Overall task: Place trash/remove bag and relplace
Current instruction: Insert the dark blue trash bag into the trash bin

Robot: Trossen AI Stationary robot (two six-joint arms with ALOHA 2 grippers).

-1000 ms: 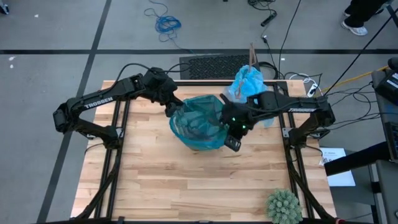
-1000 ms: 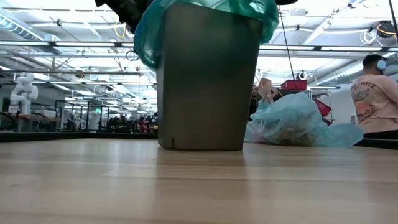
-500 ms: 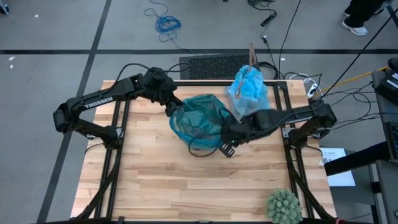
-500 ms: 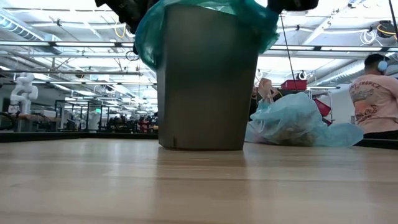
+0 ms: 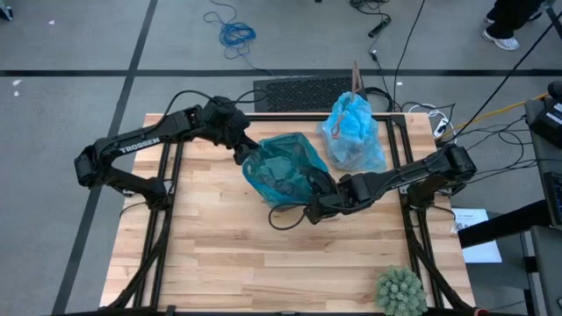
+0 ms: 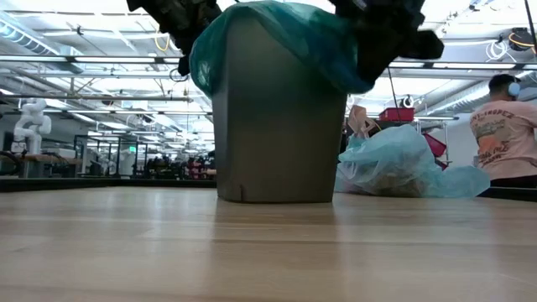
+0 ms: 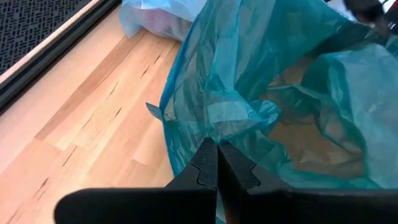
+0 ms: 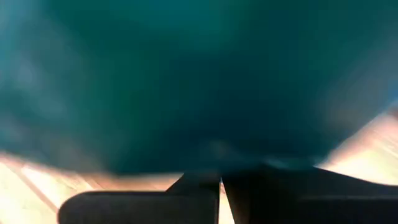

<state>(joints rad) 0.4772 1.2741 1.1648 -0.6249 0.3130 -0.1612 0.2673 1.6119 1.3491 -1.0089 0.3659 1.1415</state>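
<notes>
A dark grey bin (image 6: pixel 273 126) stands upright mid-table with a teal-green plastic bag (image 5: pixel 281 167) lining it and draped over its rim. My left gripper (image 5: pixel 243 156) is shut on that bag at the bin's far-left side. At the bin's near-right side, my right gripper (image 5: pixel 314 202) is shut on the bag too. The pale blue bag (image 5: pixel 353 132) lies bunched on the table at the back right, and dim brownish trash (image 6: pixel 390 176) shows through its wall. My left gripper pinches a gathered fold of the teal bag's rim (image 7: pixel 214 132) between its two fingers, coming slanting down from the table's left. The plastic there stands lifted above the bin's edge. My right gripper is shut on the teal bag's rim (image 6: pixel 357 71) at the bin's right side, coming from above and slanting down. The plastic is drawn down over the bin's outer wall. The blurred wrist view hides how many layers it has.
A spiky green ball (image 5: pixel 399 290) sits at the table's near right corner. A black mat (image 5: pixel 303 92) lies beyond the far edge. A person (image 6: pixel 503 126) stands in the room behind. Bare wood (image 5: pixel 219 254) spreads across the near half.
My right gripper has dropped beside the bin's near-right side and rolled, staying shut. It has drawn the teal bag's rim down over the bin's right wall. My left gripper has kept still on the far-left rim.
</notes>
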